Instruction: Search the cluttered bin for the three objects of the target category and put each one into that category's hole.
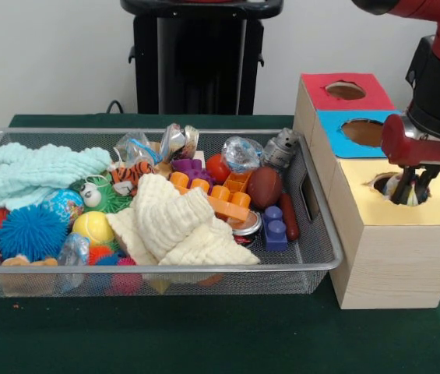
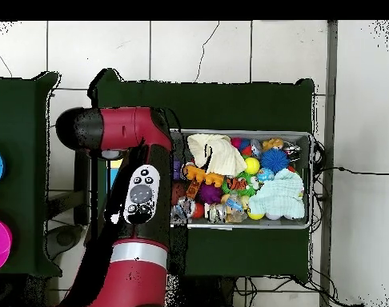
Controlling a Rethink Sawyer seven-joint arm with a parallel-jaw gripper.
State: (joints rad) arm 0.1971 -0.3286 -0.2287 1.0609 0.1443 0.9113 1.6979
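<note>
Gripper sits at the yellow-faced hole with a printed fabric bundle between narrowly set fingers; judged: release only once the bundle is centred below the rim, then lift straight up toward the bin

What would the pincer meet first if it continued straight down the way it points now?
Probably the printed fabric bundle lying in the hole of the yellow face. The pincer already reaches into that cut-out, though depth is unclear, and I cannot tell whether it grips the bundle.
</note>
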